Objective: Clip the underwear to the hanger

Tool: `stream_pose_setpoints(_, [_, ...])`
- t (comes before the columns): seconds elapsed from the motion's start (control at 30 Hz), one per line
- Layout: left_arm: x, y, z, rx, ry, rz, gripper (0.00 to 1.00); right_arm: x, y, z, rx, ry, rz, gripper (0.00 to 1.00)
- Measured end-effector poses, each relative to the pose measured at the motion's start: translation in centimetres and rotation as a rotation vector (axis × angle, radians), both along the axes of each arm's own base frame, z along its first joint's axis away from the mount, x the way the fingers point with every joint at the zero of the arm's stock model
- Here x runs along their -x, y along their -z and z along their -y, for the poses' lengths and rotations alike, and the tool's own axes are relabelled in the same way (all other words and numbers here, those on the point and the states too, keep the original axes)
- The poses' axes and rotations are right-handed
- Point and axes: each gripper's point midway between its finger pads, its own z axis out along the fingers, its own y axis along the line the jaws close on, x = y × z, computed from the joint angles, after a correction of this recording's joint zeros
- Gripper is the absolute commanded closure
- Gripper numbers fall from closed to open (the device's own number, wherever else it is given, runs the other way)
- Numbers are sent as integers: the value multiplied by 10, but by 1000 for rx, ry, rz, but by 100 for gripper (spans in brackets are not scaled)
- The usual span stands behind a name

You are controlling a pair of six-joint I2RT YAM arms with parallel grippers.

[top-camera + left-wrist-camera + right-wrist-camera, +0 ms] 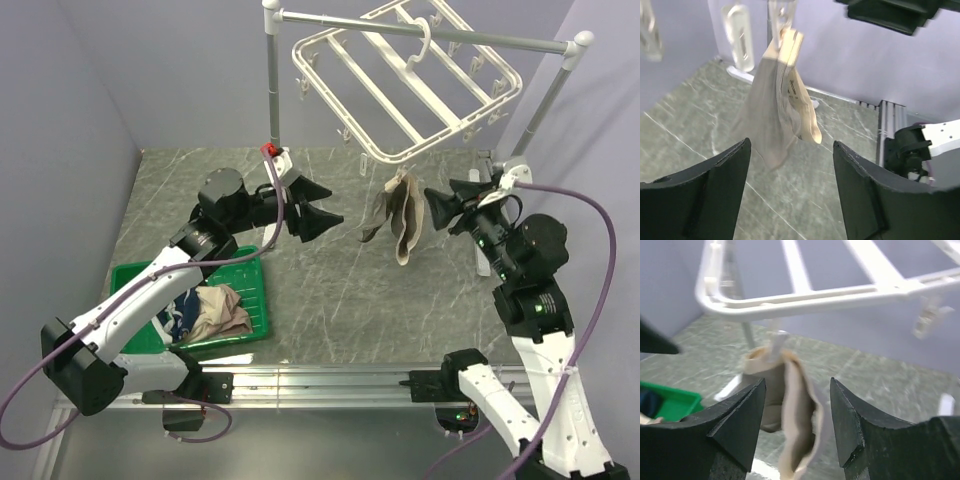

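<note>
underwear hangs off what looks like one clip on the hanger, left hand and right hand both spread apart, empty; clipping seems done, next: retreat without snagging.

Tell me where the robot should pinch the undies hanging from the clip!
Probably the loose middle of the underwear, below the clip that pinches its top to the hanger. It hangs down loosely in two spread flaps, so a sideways approach fits best, jaws closing on the cloth. The right gripper faces it, open, from the right.
</note>
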Motion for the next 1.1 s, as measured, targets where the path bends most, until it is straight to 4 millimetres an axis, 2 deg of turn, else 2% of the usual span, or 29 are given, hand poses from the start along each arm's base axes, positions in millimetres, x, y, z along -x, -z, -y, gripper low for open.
stream_pose_setpoints(0.13, [5,-19,9,-12,-2,101,27,-21,6,22,-7,80,-57,39])
stream_pose_setpoints(0.23, [7,-40,18,-3,-10,168,28,-34,6,31,-16,110,-85,39])
stream_pose_setpoints(0.37, [8,-57,32,12,-17,201,29,-53,9,48,-30,150,-126,37])
stream_pose_setpoints(0.53, [3,-60,49,20,-46,172,32,-61,0,69,-62,192,-130,34])
stream_pose_setpoints(0.73, [-21,-60,59,31,-131,112,38,-60,-13,86,-86,202,-113,32])
stream_pose_setpoints(0.93, [-35,-59,61,41,-189,76,38,-66,-19,103,-122,175,-132,29])
stream_pose_setpoints(1.1, [-54,-62,53,60,-239,42,39,-74,-17,104,-157,100,-171,29])
